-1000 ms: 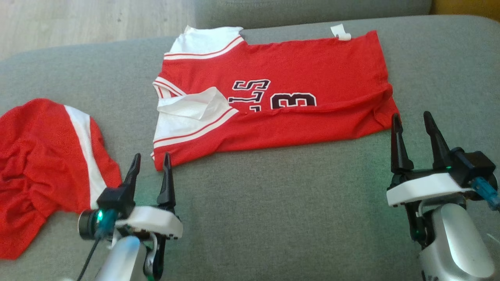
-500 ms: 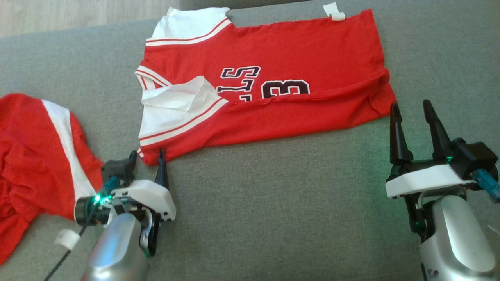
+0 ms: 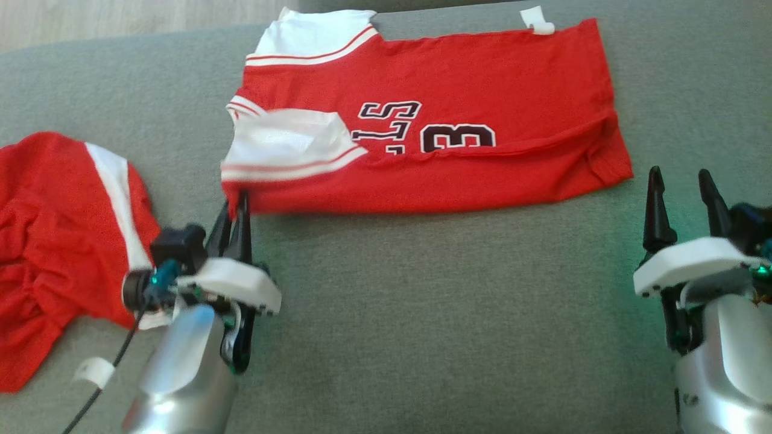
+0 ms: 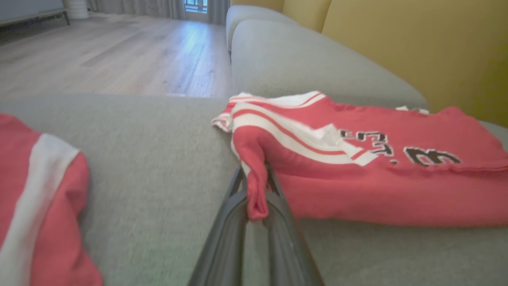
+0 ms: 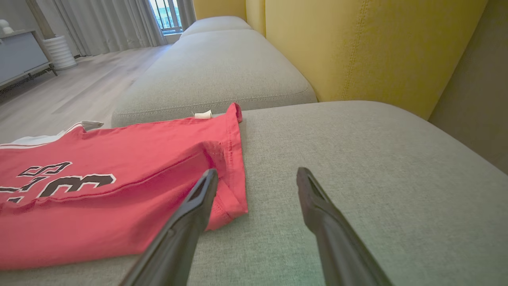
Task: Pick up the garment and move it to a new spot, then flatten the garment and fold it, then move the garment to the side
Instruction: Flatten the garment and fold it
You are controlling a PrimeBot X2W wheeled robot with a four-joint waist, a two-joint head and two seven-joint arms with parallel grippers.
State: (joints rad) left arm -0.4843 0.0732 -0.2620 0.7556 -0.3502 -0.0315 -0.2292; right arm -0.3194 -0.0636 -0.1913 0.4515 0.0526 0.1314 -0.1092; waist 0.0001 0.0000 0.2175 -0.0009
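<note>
The garment [image 3: 434, 78], a red jersey with white striped sleeves and black lettering, lies mostly flat on the grey sofa cushion [image 3: 422, 301]. My left gripper [image 3: 237, 208] is shut on its near left corner, and the cloth there is bunched and raised off the cushion. In the left wrist view the red corner of the garment [image 4: 357, 174] hangs pinched inside my left gripper [image 4: 256, 176]. My right gripper [image 3: 680, 181] stands open just off the garment's near right corner. The right wrist view has the right gripper [image 5: 257, 172] with bare cushion in its gap and the garment's hem [image 5: 119, 159] beside its left finger.
A second red and white cloth [image 3: 60, 229] lies crumpled at the cushion's left end, close to my left arm, and the same red and white cloth [image 4: 31, 198] edges the left wrist view. A yellow backrest [image 5: 357, 47] rises on the right. Wooden floor [image 3: 120, 18] lies beyond the cushion.
My left gripper has reached forward to the garment's near left corner and shut on it, drawing the corner up. The right gripper stays open. The head camera has shifted.
</note>
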